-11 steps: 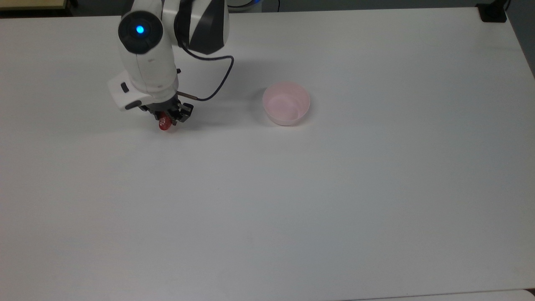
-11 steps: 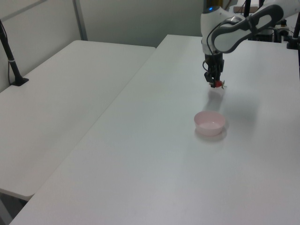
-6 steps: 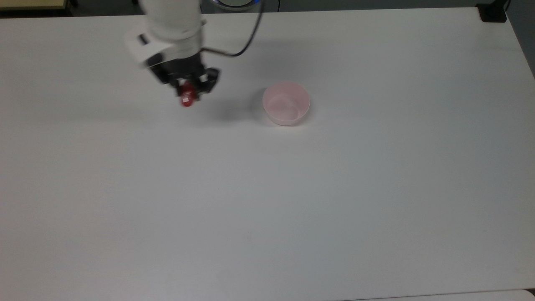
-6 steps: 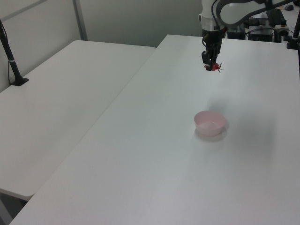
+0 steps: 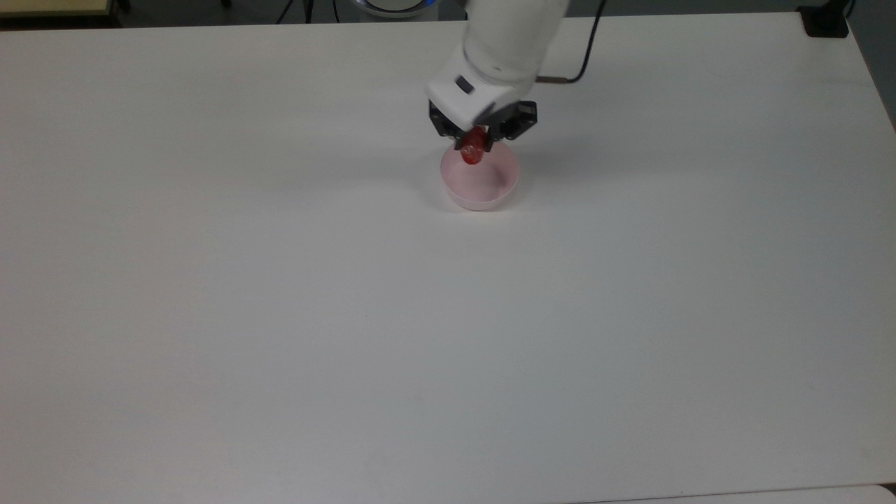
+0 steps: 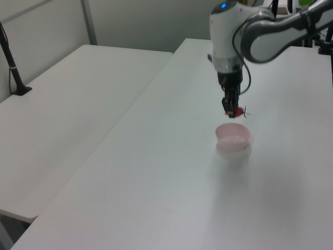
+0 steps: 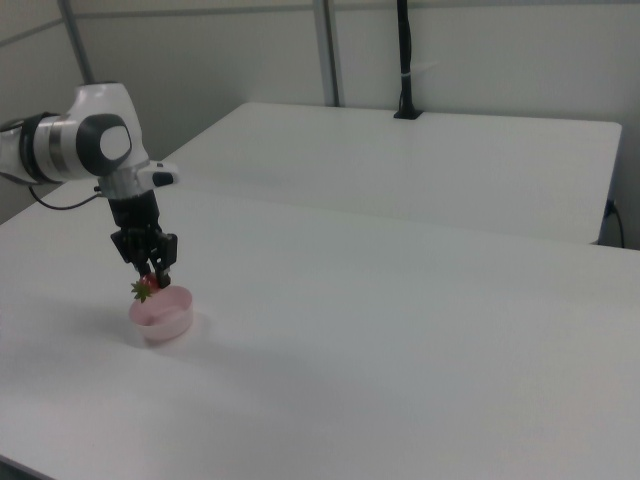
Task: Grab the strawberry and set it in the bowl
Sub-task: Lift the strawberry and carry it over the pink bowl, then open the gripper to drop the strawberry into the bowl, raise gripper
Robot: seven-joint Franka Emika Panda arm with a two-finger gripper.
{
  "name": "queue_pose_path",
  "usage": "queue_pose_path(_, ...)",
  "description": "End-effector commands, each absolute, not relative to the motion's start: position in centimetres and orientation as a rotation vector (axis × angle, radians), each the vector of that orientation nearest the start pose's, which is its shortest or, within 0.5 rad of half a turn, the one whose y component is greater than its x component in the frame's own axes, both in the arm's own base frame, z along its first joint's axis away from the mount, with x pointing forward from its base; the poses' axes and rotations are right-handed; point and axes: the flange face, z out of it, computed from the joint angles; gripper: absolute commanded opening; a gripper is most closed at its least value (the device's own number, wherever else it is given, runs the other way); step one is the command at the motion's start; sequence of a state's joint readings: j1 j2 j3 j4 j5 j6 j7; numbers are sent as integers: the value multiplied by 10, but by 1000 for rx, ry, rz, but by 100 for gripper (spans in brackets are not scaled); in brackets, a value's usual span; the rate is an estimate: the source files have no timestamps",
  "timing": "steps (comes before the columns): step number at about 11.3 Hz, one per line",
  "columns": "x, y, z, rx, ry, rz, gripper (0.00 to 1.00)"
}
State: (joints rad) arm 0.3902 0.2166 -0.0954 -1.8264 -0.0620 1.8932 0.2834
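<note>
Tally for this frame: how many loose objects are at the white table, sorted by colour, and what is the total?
Red: 1, the small glossy red strawberry with a green leafy cap, held in the gripper above the bowl.
Pale pink: 1, the small round pale pink plastic bowl standing on the white table.
Total: 2.

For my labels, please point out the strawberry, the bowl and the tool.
strawberry (image 5: 473, 153): top view, red body.
bowl (image 5: 483, 198): top view, near outer wall.
tool (image 6: 229, 110): left view, gripper fingertips.
</note>
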Motion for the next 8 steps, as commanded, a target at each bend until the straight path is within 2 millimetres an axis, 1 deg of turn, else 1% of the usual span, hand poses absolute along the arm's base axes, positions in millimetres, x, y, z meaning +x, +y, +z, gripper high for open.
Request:
queue_pose_path(1, 575, 179, 373, -3285, -23, 217, 75)
queue_pose_path(2, 574, 179, 374, -3286, -24, 217, 100)
queue_pose_path(3, 574, 179, 385, -3282, -22, 193, 100)
queue_pose_path(4, 575, 171, 408, -3271, -1, 145, 100)
queue_pose_path(5, 573, 158, 441, -3252, 23, 82, 100)
queue_pose_path(6, 579, 109, 488, -3222, 108, 54, 100)
queue_pose_path(7, 579, 76, 524, -3199, 89, 38, 100)
queue_pose_path(8, 573, 42, 551, -3167, 85, 32, 100)
